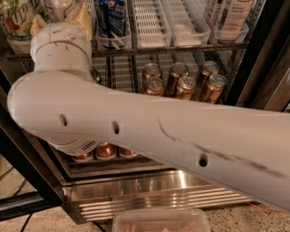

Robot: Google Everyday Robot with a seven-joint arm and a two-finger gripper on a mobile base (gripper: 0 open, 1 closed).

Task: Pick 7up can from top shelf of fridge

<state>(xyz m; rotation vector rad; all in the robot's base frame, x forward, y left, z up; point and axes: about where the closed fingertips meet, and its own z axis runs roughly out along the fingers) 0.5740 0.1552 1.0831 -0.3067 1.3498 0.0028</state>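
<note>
The 7up can [16,20], white with green lettering, stands at the far left of the top shelf [181,47] in the fridge [158,190], cut off by the frame's edge. My white arm [158,131] crosses the whole view from lower right to upper left and ends in a round wrist joint [59,45]. Above that joint, at the top edge, sits my gripper [68,11], with a tan part showing just right of the 7up can. Most of it is hidden behind the joint.
A blue Pepsi can [111,18] stands right of the gripper, then white slotted lanes [152,22] and tall pale cans [229,18]. Gold cans [186,86] stand on the right of the rack below. Reddish cans [105,151] sit lower. A plastic tray [161,220] lies by the floor.
</note>
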